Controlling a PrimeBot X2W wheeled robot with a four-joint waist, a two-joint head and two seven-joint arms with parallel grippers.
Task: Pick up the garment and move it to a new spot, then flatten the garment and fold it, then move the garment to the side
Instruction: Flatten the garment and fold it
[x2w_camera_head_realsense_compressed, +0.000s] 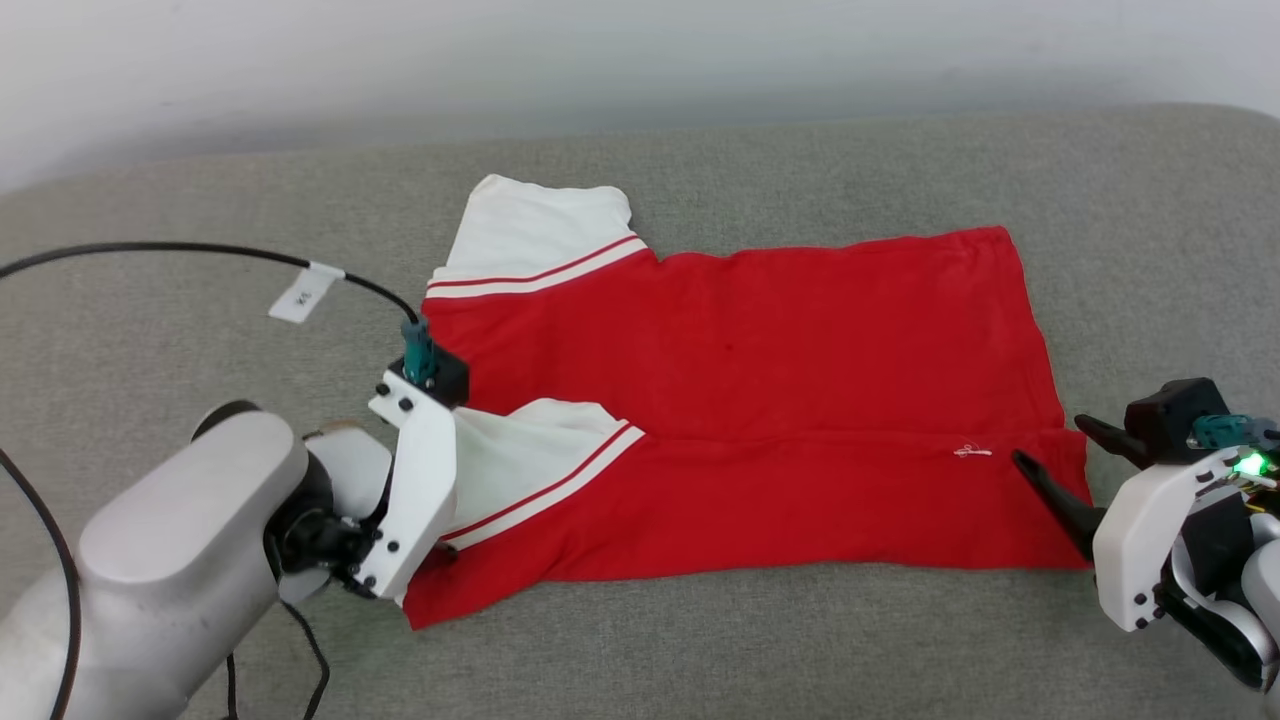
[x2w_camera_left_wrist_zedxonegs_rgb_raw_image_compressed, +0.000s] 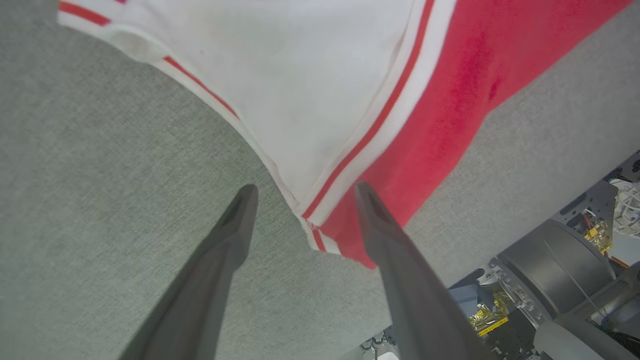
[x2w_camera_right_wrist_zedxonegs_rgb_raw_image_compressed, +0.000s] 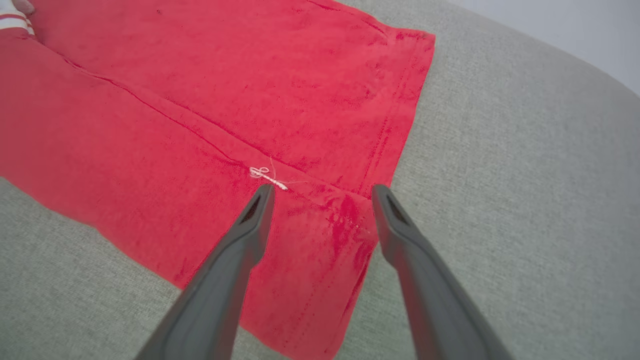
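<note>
We count one garment (x2w_camera_head_realsense_compressed: 800, 350) with two white sleeves (x2w_camera_head_realsense_compressed: 535, 235), two grippers, the left gripper (x2w_camera_left_wrist_zedxonegs_rgb_raw_image_compressed: 305, 192) at 8 o'clock and the right gripper (x2w_camera_head_realsense_compressed: 1050, 440) at 4 o'clock, one black cable (x2w_camera_head_realsense_compressed: 200, 247) and one white label (x2w_camera_head_realsense_compressed: 305, 293)

So the bench (x2w_camera_head_realsense_compressed: 800, 640) is covered in a greyish-green woven fabric, kinda like upholstery, and the fine weave shows up close in the wrist views. Its far edge curves down at both ends, so the corners are rounded. Right behind it is a plain pale wall (x2w_camera_head_realsense_compressed: 600, 60), whitish-grey, with a soft shadow where it meets the bench.
</note>
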